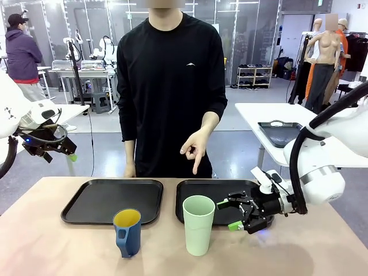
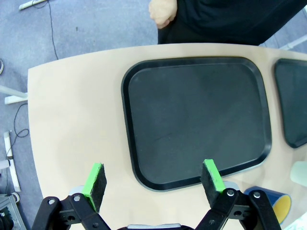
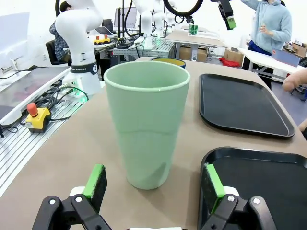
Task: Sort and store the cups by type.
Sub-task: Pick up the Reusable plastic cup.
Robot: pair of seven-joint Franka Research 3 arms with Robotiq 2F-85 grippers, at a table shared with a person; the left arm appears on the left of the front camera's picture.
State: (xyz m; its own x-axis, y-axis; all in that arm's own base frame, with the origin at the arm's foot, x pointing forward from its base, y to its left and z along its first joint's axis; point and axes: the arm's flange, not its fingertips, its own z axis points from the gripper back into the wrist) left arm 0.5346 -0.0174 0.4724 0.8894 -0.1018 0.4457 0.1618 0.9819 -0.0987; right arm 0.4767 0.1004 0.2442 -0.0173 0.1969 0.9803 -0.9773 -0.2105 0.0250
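mug (image 1: 127, 232): near edge, left of centre, upright.
tumbler (image 1: 198, 224): near edge, just right of the mug.
right gripper (image 1: 229, 214): fingers apart, beside tumbler, not touching.
left gripper (image 2: 156, 179): apart, empty, above left tray (image 2: 192, 124).
step: tumbler pickup, I judge; next I straddle it squarely, then close.

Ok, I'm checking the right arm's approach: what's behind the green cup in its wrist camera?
The blue mug stands behind it. Its rim, yellow inside, peeks over the green cup. The mug's body and handle are covered by the cup.
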